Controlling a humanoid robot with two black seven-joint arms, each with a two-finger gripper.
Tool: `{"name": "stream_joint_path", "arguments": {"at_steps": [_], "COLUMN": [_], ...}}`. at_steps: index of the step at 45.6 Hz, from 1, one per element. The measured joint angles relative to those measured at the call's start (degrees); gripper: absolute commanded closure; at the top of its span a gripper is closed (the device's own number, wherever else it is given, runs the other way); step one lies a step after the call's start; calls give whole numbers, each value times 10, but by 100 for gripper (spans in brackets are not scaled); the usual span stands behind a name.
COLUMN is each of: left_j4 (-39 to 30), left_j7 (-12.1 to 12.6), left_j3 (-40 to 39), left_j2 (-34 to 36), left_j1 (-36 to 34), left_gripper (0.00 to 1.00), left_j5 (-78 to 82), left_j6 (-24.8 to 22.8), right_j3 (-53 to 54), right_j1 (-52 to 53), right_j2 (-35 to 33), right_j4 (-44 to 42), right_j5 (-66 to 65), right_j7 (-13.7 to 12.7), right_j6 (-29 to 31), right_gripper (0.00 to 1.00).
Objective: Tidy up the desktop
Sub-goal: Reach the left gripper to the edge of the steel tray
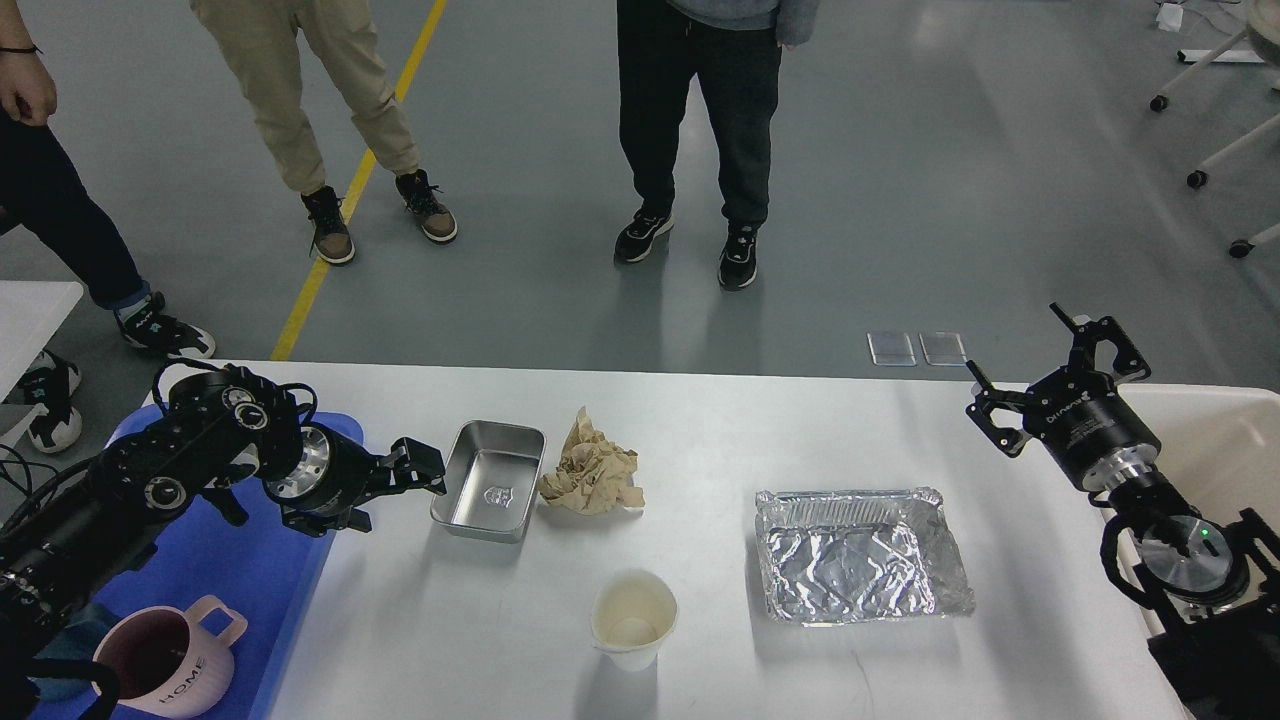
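Observation:
The white desktop (720,430) carries a small steel tray (488,480), a crumpled brown paper (592,472) just to its right, a white paper cup (632,618) near the front, and a foil tray (860,555) right of centre. My left gripper (400,492) is open at the steel tray's left rim, its upper finger close to or touching the rim and nothing held between its fingers. Over the table's far right end, my right gripper (1035,365) hangs open and empty, clear of the foil tray.
A blue plastic tray (200,570) at the left edge holds a pink mug (165,660). A cream bin (1235,440) stands beyond the right end. People's legs (695,130) are on the floor past the far edge.

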Motion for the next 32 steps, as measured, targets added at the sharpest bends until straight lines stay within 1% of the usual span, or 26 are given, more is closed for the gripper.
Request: {"name": "stream_joint_path", "arguments": {"at_steps": [6, 15, 25, 32], "left_j4": [6, 26, 32, 32], "left_j7": [-6, -18, -19, -14], "left_j3": [1, 1, 1, 1], "left_j2": [-14, -35, -48, -51], "left_j1": [-2, -2, -2, -2], "left_gripper": [2, 2, 2, 2], "left_j5": [2, 2, 2, 2], "left_j6": [17, 21, 22, 26], "right_j3": [0, 0, 0, 0], "right_j1": [-2, -3, -4, -5], "right_j2": [-1, -2, -2, -2], "right_j4": [0, 0, 0, 0], "right_j5": [0, 0, 0, 0], "right_j7": [0, 0, 0, 0], "right_j6": [1, 2, 2, 2], "right_gripper": [0, 0, 0, 0]}}
